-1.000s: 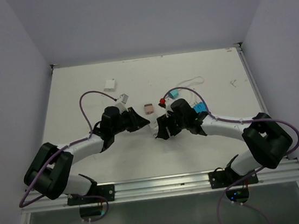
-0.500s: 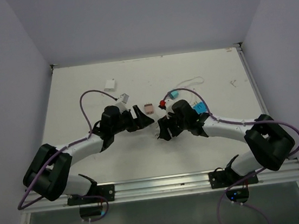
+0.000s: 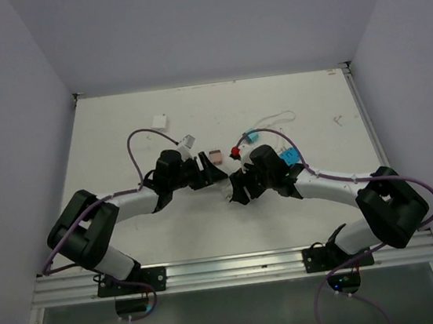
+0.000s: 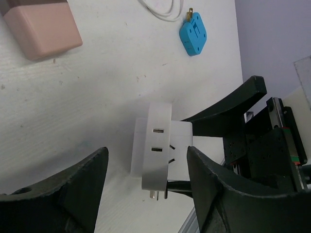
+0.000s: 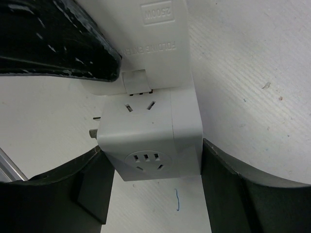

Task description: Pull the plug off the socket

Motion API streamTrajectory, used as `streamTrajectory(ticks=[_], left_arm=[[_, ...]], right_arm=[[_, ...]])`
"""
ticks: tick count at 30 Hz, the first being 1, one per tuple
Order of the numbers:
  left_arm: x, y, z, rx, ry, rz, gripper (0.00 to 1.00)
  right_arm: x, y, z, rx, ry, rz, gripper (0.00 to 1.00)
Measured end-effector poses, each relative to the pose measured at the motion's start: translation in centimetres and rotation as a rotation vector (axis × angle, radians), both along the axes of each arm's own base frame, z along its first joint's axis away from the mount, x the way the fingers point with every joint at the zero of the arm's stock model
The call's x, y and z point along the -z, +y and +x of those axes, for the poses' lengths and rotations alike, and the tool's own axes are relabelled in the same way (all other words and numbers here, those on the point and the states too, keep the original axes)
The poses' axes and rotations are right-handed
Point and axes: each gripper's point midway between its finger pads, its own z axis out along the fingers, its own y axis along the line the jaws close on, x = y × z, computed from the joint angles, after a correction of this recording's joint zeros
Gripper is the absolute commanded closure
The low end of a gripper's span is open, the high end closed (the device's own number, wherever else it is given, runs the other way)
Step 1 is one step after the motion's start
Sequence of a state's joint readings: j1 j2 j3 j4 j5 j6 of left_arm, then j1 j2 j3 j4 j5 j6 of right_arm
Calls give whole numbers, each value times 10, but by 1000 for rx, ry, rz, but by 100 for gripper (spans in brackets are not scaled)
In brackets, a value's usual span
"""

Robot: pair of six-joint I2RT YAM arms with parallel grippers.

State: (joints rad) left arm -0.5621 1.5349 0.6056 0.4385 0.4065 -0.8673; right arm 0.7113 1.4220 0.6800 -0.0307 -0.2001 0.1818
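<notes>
Bracing the socket looks done: the right claw (image 5: 151, 154) is pressed onto the socket (image 5: 146, 133), one finger against each side of the white cube. Whether the cube rests on the worktop (image 5: 243, 73) or hangs just above it, I cannot tell. The plug (image 5: 158, 39), a flatter white block stamped 2500W, is seated in the socket's face turned away from the right wrist. The step in hand, as I judge it, is the left claw (image 4: 146, 154) lining up on that plug. Its fingers are spread wide and stand either side of the plug with clear gaps, gripping nothing.

The next move calls for the left claw to reach a little further over the plug and close squarely on its flat sides. It should then draw straight away from the socket along the line of the pins. A skewed pull could bind the pins or twist the cube out of its pinch.

Both arms reach toward the socket from opposite sides, elbows bent outward and wrists almost meeting at it. A pink block (image 4: 41, 29) and a blue adapter (image 4: 194, 33) lie beyond the socket, apart from it.
</notes>
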Motion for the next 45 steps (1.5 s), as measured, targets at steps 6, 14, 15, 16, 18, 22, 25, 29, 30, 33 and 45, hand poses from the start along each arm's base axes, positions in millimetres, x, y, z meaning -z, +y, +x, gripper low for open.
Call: streamTrajectory(ticks=[6,14,15,16,18,22,25,29,30,33,45], left_arm=[[7,-12,-3,16,19,-15,70],[2,-15,0,8,-9,-21,100],[1,-14,1,5,-12,-20,100],[0,-14,1,2,-19,-17,100],[-3,-13,2,-3,-37,-10,100],[-10,-7,7,-26,-91,12,100],[-12,-1,11,-44,-116,23,100],[-12,12,15,-73,-116,20,100],[-13,15,17,-77,-115,19,100],[-13,21,22,-88,-110,13,100],[-73,63,79,-217,-259,-24,100]], right_arm=[[0,0,0,0,0,0,100],[0,0,0,1,-1,0,100],[0,0,0,1,-2,0,100],[0,0,1,1,-4,0,100],[-1,1,3,1,-9,-2,100],[-2,5,9,-5,-19,-8,100],[-3,11,14,-14,-25,-9,100],[-2,20,19,-28,-26,-5,100],[-2,23,20,-32,-25,-4,100],[-3,28,25,-34,-29,1,100],[30,1,16,24,69,-136,100]])
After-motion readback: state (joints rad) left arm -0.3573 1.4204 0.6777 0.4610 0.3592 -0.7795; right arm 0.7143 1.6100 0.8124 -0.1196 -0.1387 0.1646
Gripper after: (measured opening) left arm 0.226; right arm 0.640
